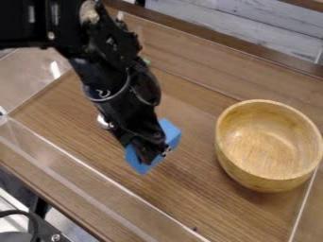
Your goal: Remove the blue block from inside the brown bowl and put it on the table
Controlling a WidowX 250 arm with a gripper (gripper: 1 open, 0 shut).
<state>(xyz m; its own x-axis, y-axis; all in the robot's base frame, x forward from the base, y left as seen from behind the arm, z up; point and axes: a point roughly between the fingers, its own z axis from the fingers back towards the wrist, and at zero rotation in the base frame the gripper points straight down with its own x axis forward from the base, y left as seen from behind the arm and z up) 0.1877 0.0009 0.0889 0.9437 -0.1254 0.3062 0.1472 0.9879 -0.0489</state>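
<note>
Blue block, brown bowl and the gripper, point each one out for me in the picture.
blue block (165, 133): camera view, its upper right face beside the fingers.
brown bowl (267, 109): camera view, far rim.
gripper (149, 151): camera view, between the fingertips at the block.

One blue block (157, 149) and one brown bowl (267, 145) are present. One robot arm (108, 66) with one gripper (147, 151) works above one table (209, 203).

Low clear acrylic walls (38, 151) with bright glare along their edges ring the work surface, beyond which a pale grey planked surface (252, 33) fills the upper right, while past the near left corner the surroundings are dark with some black frame parts (19, 225) dimly visible.
</note>
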